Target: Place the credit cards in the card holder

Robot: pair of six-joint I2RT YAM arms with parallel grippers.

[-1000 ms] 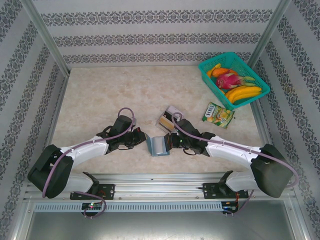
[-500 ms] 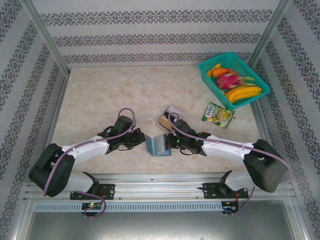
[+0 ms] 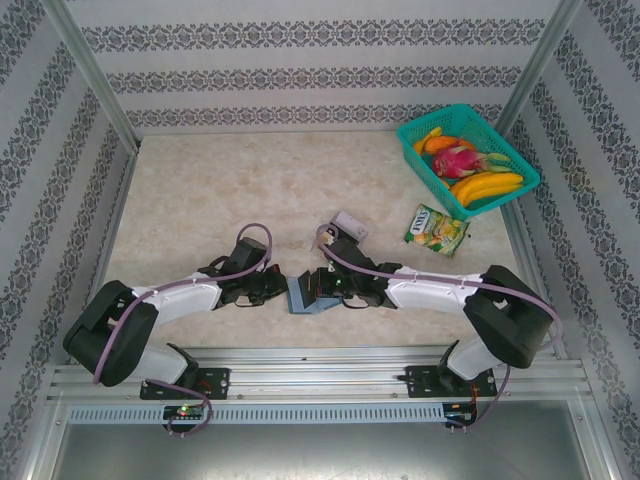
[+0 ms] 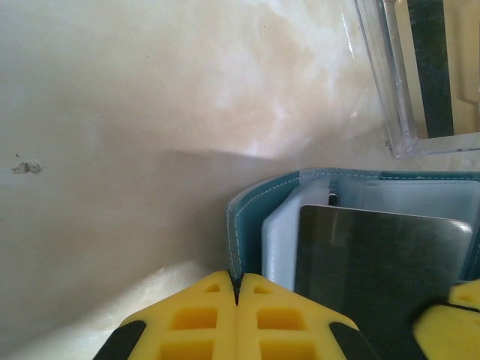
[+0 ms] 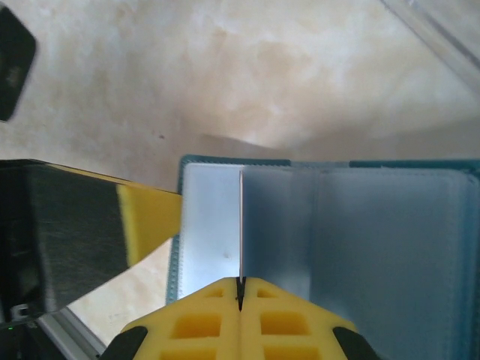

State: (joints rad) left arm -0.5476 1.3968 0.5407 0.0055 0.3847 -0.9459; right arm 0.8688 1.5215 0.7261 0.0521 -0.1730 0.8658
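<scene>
Sitting open near the front edge of the tabletop (image 3: 220, 190), between the two arms, the card holder (image 3: 301, 297) shows its clear inner sleeves, which is what sliding a card in calls for. A dark card (image 4: 382, 270) is held right at those sleeves, its leading edge apparently at or just inside a pocket mouth; how deep it sits I cannot tell. The right jaws are closed on that card, pinching it edge-on so it can be slid between the sleeves. The left jaws are closed too, meeting on the teal cover's edge and seemingly clamping it, likely so the holder is spread and cannot slide as the card is pushed. Just beyond, the clear tray (image 4: 391, 112) holds at least one tan card (image 4: 466, 75), so the task looks only partly done.
</scene>
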